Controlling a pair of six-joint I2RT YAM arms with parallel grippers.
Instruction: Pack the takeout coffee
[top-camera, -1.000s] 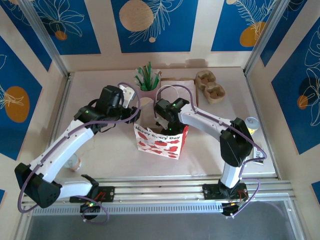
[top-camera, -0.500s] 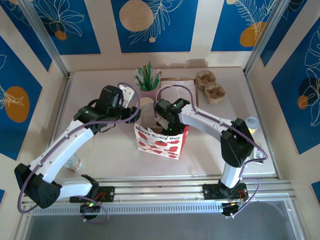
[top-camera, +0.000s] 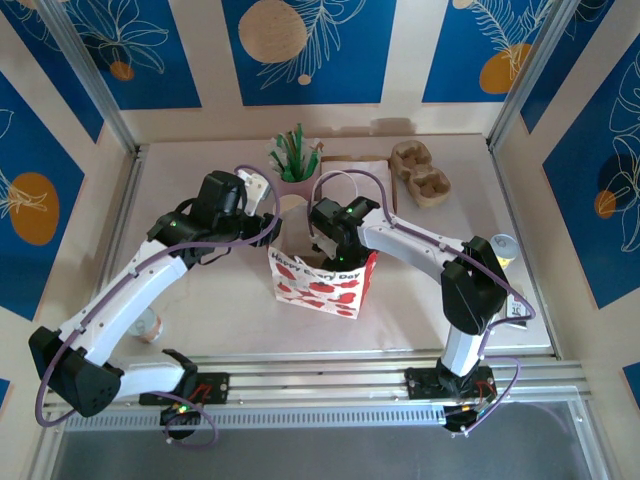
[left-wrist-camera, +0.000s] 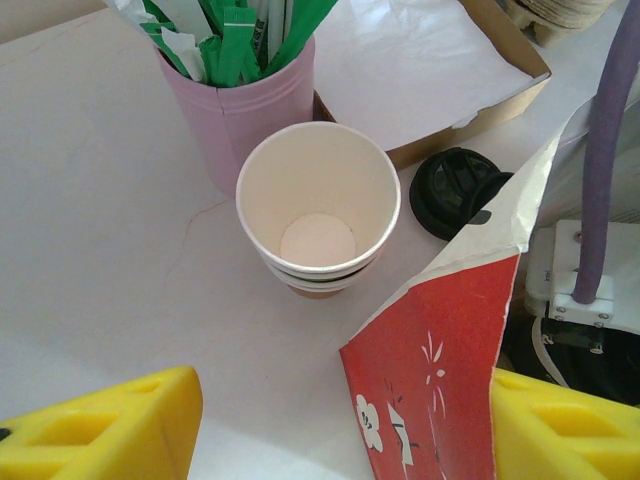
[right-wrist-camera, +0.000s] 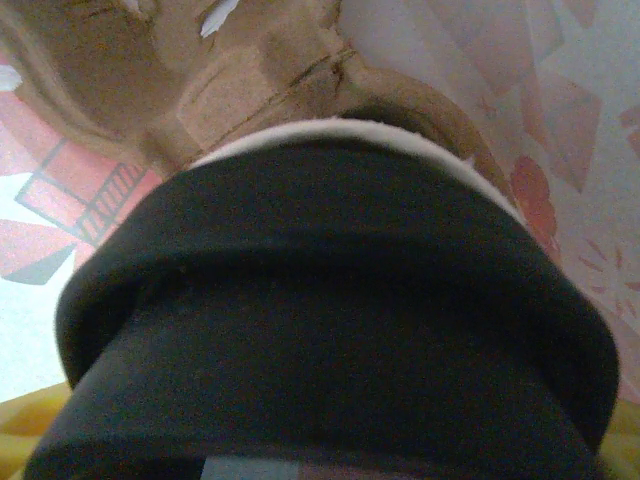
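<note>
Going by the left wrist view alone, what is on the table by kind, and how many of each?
Paper cups: at least 2, stacked
Black lid: 1
Pink holder: 1
Red bag: 1
Cardboard box: 1
Pulp cup carrier: 1
Total: at least 7

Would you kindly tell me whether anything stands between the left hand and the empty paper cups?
Nothing lies directly between them: bare table separates the left hand from the paper cups. The red bag has a corner jutting in on the right, close beside the cups, and it may crowd that side.
</note>
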